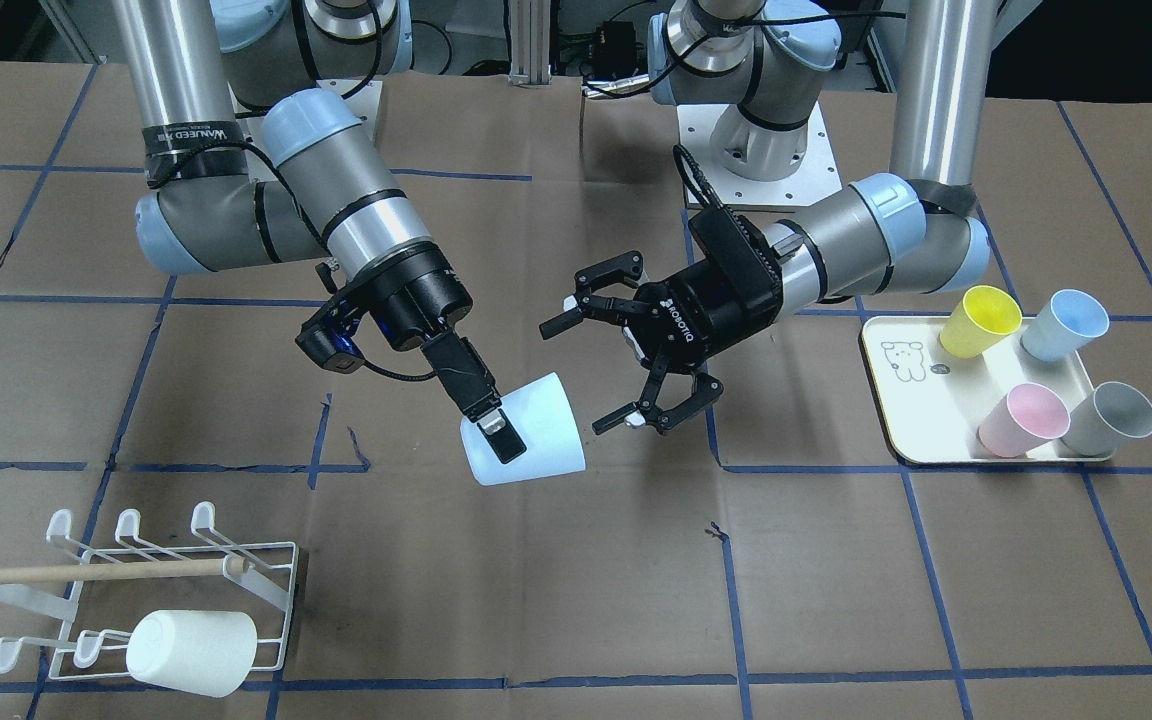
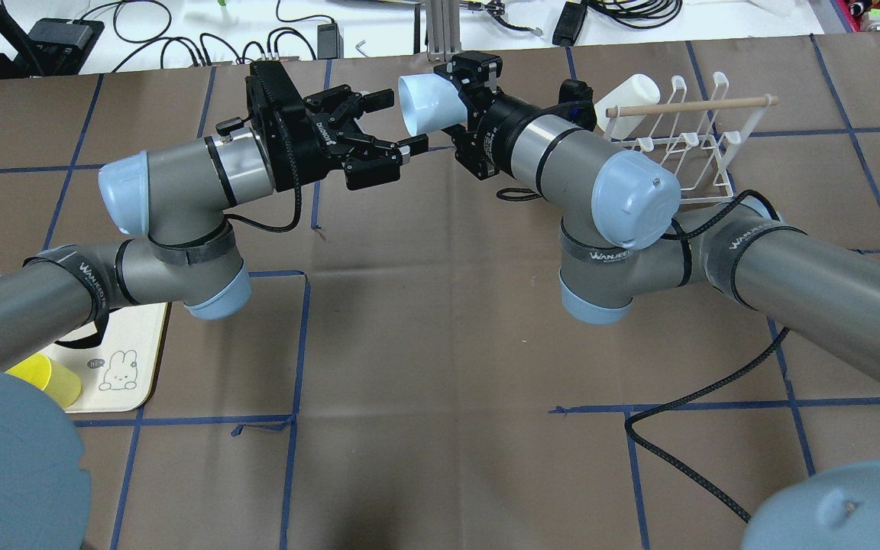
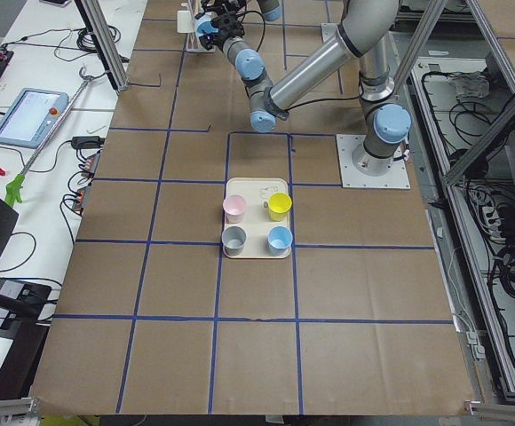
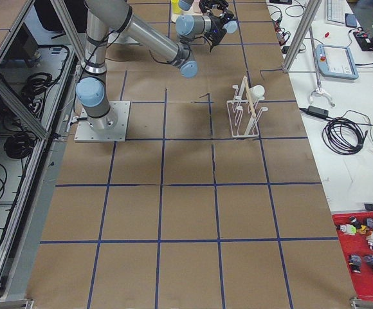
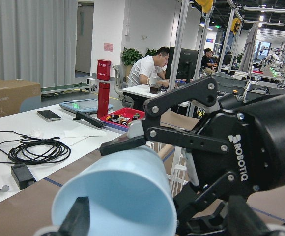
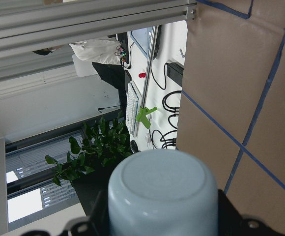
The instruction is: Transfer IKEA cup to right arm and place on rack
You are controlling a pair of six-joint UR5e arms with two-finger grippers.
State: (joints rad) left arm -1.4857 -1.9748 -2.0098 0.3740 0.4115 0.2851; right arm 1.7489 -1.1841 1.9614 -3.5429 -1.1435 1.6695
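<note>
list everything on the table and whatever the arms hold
held cup: one, pale blue, midair over mid-table
rack: one, white wire with wooden dowel, far edge, robot's right
racked cup: one, white, on its side on the rack
tray: one, cream, robot's left
cups on tray: four, yellow cup, blue cup, pink cup, grey cup
table: one, brown, blue tape grid
right gripper: one, black, shut on the held cup's wall
left gripper: one, black, open, apart from the held cup
</note>
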